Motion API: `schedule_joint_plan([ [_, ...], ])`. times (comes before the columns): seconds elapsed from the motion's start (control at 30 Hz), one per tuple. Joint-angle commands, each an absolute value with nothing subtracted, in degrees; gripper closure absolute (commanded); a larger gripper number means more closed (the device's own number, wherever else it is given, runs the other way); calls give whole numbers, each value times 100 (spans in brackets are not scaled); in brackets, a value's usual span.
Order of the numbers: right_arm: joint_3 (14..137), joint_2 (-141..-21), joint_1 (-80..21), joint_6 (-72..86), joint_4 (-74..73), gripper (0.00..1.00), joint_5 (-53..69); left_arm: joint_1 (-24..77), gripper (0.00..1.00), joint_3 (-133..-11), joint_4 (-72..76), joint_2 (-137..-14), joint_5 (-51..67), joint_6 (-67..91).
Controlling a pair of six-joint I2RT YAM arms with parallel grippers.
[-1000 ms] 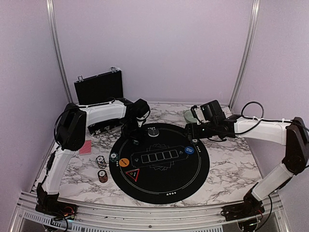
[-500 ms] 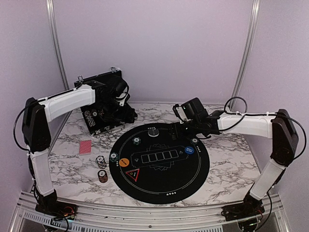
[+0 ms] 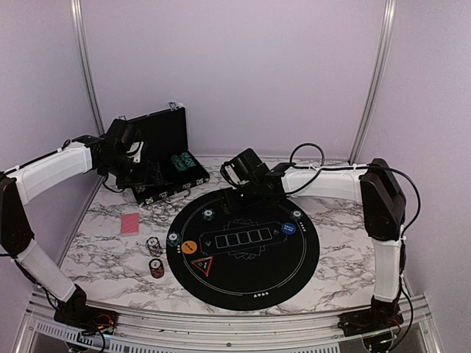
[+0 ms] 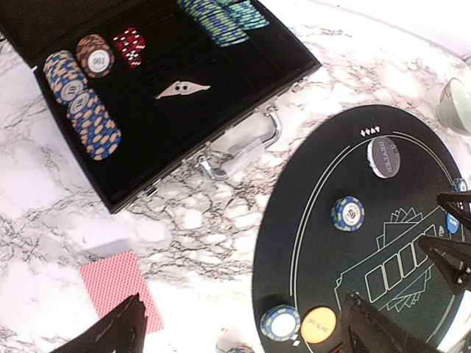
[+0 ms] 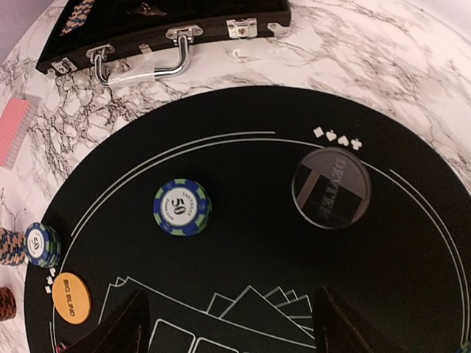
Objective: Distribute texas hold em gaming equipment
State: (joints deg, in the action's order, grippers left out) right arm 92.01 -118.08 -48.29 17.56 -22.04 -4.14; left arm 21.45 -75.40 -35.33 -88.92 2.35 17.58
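Note:
A round black mat [image 3: 243,257] carries a blue-green chip stack [image 3: 209,215], a second chip stack [image 3: 174,238], an orange disc [image 3: 189,247] and a blue disc [image 3: 288,229]. Pinkish-red cards [image 3: 130,223] and two chip stacks [image 3: 154,245] lie on the marble left of the mat. My left gripper [image 3: 136,168] hovers open and empty by the case; its wrist view shows the cards [image 4: 118,283] beside its left finger. My right gripper [image 3: 239,190] hangs open above the mat's back part, near the 50 chip [image 5: 182,207] and a clear dealer disc [image 5: 331,187].
An open black case [image 3: 158,140] stands at the back left, holding rows of chips [image 4: 81,103] and red dice [image 4: 129,45]. A pale green bowl [image 4: 456,107] sits at the back right of the mat. Aluminium posts and lilac walls enclose the table.
My left arm has swung back and left, away from the mat toward the case, its jaws opening wider. My right arm has swept left across the mat's back edge.

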Motion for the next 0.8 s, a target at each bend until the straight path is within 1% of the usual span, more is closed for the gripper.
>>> schedule_joint_plan([
  [0.0, 9978, -12335, -4937, 1655, -2631, 27, -425, 1945, 7, -7144, -3145, -8482, 394, 1718],
  [0.17, 10746, -12905, -5013, 1606, -2938, 27, -432, 1808, 7, -6727, -2801, -8167, 461, 1703],
  [0.37, 11424, -13517, -5112, 1556, -3259, 27, -560, 1758, 7, -6589, -2742, -8113, 549, 1567],
  [0.77, 12189, -14180, -5187, 1503, -3594, 28, -750, 1701, 7, -6407, -2603, -8124, 687, 1538],
])
